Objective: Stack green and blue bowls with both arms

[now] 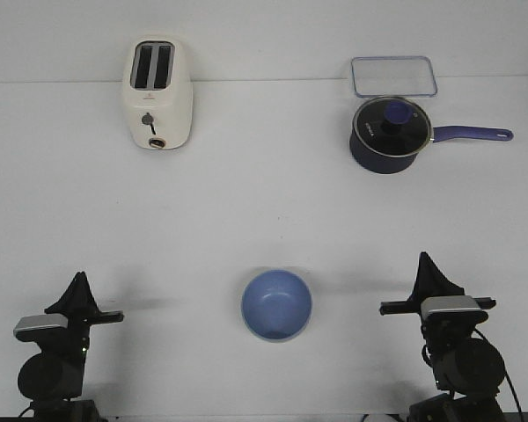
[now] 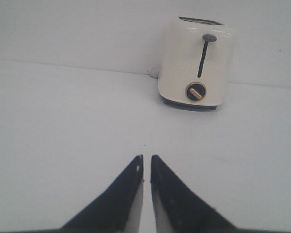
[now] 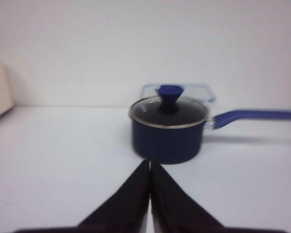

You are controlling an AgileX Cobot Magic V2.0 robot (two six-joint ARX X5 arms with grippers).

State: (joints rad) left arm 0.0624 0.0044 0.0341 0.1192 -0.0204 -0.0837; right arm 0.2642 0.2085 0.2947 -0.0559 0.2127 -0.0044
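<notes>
Blue bowl (image 1: 276, 304) sits upright on the table (image 1: 264, 211), between the two arms at the near edge, its hollow showing blue. No green bowl can be made out; whether one sits nested beneath the blue one cannot be told from above.

Left end effector (image 1: 77, 293): fingers (image 2: 121, 194) nearly together with a thin slit between them, holding nothing, raised above the table at 9 o'clock of the bowl, well apart from it. Right end effector (image 1: 427, 272): fingers (image 3: 177, 204) pressed together, holding nothing, at 3 o'clock of the bowl, likewise well apart.

Outward: toaster (image 1: 159, 93) at 11 o'clock of the bowl, far side of the table. Pan (image 1: 389, 134) with glass lid at 1 o'clock, handle pointing to 3 o'clock; a clear container (image 1: 393, 76) lies just behind it.

Judgement: the scene fits either a finished stack with both arms parked, or a stage at which the green bowl lies outside these views. The step in hand is not settled; no move is advised beyond confirming the green bowl's whereabouts.
</notes>
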